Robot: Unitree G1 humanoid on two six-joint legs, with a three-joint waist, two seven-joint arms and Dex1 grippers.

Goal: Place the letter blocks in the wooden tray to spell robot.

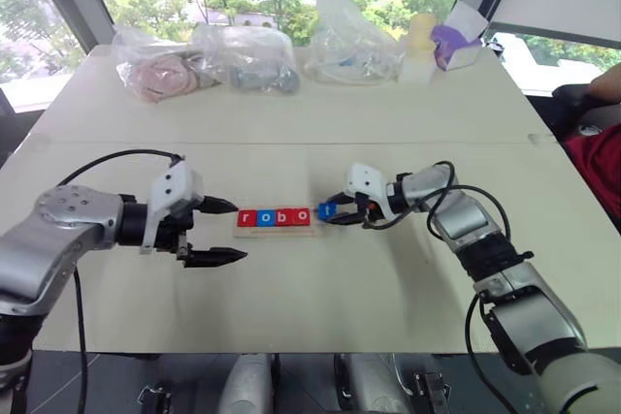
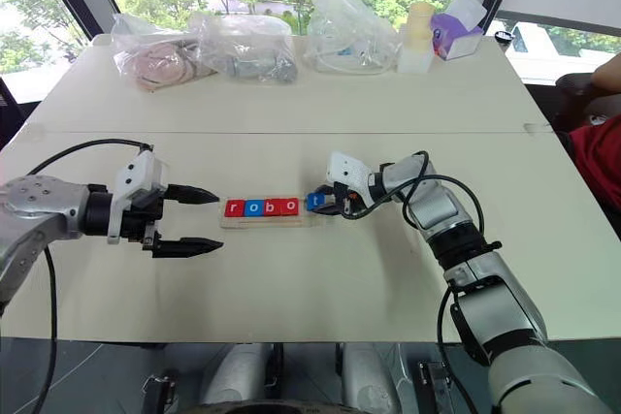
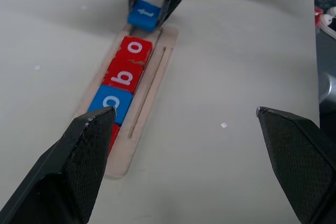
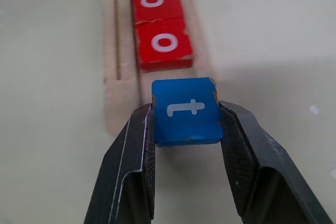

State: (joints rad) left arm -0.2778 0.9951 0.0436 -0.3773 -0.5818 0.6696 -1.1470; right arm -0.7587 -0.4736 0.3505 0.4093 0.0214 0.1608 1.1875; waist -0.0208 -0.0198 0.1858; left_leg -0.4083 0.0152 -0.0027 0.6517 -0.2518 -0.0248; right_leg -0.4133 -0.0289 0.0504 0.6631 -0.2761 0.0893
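The wooden tray (image 1: 291,230) lies mid-table holding a row of letter blocks: red r (image 1: 245,218), blue o (image 1: 264,217), red b (image 1: 281,216), red o (image 1: 300,215). My right gripper (image 1: 335,212) is shut on the blue t block (image 4: 186,109), held just above the tray's right end beside the red o (image 4: 164,42). My left gripper (image 1: 225,232) stands open just left of the tray, nothing between its fingers (image 3: 84,150).
Clear plastic bags (image 1: 243,55) of items, a pale bottle (image 1: 419,46) and a purple-white box (image 1: 454,44) line the table's far edge. A person's arm and red clothing (image 1: 600,157) show at the right edge.
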